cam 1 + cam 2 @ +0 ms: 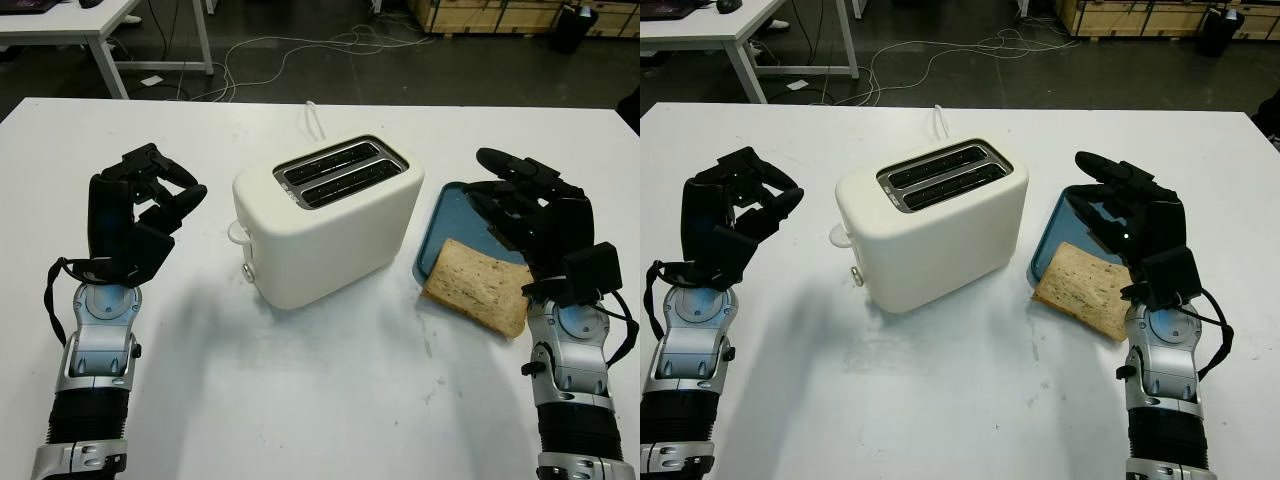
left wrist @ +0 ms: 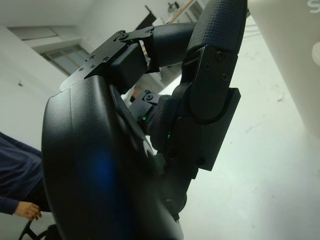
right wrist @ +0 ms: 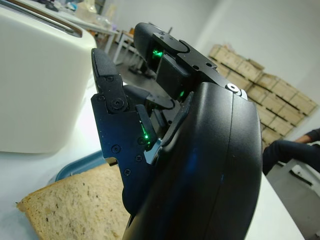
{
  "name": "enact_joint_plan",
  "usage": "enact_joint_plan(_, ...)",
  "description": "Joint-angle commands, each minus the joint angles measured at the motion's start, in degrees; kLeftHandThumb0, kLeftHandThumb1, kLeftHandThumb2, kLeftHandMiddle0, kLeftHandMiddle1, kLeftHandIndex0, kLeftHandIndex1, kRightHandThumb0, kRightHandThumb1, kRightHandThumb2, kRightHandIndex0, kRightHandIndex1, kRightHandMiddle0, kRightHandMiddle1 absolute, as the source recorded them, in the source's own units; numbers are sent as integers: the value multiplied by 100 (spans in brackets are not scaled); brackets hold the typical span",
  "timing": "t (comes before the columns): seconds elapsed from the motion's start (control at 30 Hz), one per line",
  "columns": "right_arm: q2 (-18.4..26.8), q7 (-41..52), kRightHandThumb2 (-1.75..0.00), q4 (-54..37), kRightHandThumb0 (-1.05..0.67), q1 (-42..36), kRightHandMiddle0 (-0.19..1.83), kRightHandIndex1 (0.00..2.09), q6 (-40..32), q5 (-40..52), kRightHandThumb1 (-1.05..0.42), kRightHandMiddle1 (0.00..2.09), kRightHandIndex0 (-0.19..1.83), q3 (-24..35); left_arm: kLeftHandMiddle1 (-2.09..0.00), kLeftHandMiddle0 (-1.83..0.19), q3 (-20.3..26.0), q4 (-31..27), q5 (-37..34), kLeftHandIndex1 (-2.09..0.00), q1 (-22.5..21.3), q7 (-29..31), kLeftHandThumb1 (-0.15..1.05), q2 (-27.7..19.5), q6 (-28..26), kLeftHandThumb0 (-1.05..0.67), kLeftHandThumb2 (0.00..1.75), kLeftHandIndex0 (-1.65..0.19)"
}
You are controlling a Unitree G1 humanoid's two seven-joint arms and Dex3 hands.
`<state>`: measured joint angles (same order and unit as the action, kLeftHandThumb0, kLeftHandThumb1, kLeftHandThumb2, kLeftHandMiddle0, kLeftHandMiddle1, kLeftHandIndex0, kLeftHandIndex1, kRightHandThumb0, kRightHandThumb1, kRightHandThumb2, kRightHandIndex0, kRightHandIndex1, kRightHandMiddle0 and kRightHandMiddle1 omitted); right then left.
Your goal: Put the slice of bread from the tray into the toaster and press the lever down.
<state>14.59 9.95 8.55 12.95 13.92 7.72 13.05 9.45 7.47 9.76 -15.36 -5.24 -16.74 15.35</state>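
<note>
Nothing is done yet: the bread slice [image 1: 478, 287] lies half off the blue tray [image 1: 455, 209] at four o'clock of the white toaster [image 1: 325, 222], its slots empty, the right hand [image 1: 530, 215] open above it, the left hand [image 1: 135, 215] curled, empty, at nine o'clock above the worktop [image 1: 300, 390].

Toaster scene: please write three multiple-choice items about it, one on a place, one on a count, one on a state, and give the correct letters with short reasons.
1. Where is the slice of bread?
A. in a toaster slot
B. partly on the blue tray, overhanging onto the table
C. in the left hand

2. How many slots has the white toaster?
A. one
B. two
C. four

3. What does the right hand hold?
A. nothing
B. the bread
C. the tray

Answers: 1 B, its near corner lies past the tray rim. 2 B, two dark slots show on top. 3 A, it is open above the tray.
</note>
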Motion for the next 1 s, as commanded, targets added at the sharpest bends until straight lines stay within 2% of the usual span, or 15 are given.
enact_joint_plan(0.0, 68, 4, 0, -26, -35, -7, 90, 96, 37, -56, -83, 3, 53, -4, -155, -91, -14, -80, -37, -127, 15, 20, 92, 16, -79, -98, 8, -86)
enact_joint_plan(0.33, 205, 209, 0, -194, -34, -122, 89, 97, -288, -15, -83, 2, 50, -73, -157, -92, -60, -71, -49, -129, -4, 10, 92, 130, -109, -99, 11, -86)
enact_joint_plan(0.43, 592, 500, 0, -275, -35, -226, 84, 98, -335, -256, -83, 0, 46, -173, -156, -92, -59, -69, -16, -129, 7, -29, 92, 142, -84, -99, 11, -86)
enact_joint_plan(0.47, 809, 593, 0, -271, -34, -279, 83, 94, -228, -465, -83, 0, 47, -212, -156, -92, -58, -77, -21, -130, 14, -24, 92, 142, -90, -99, 12, -86)
enact_joint_plan(0.5, 1017, 672, 0, -247, -37, -329, 80, 81, -97, -667, -82, 0, 50, -246, -156, -91, -56, -87, -25, -130, 21, -19, 92, 143, -102, -98, 12, -85)
enact_joint_plan(0.6, 1658, 949, 0, -26, -38, -526, 77, 51, 576, -1127, -80, 0, 58, -280, -157, -91, -53, -94, -9, -131, 37, -52, 92, 162, -120, -98, 12, -85)
enact_joint_plan(0.7, 2345, 978, 0, 416, -37, -758, 70, 30, 1586, -1725, -76, 0, 59, -306, -159, -92, -58, -36, -22, -132, 41, -55, 92, 178, -49, -98, 13, -84)
enact_joint_plan(0.83, 2958, 721, 0, 1095, -39, -995, 57, 13, 2835, -2356, -75, 0, 54, -336, -160, -93, -81, 15, -20, -131, 38, -49, 92, 207, -3, -97, 13, -84)
enact_joint_plan(0.97, 3400, -29, 0, 2094, -50, -776, 43, 4, 4091, -3261, -76, 0, 44, -502, -158, -92, -68, 97, -14, -131, 22, -60, 92, 188, 115, -97, 14, -84)
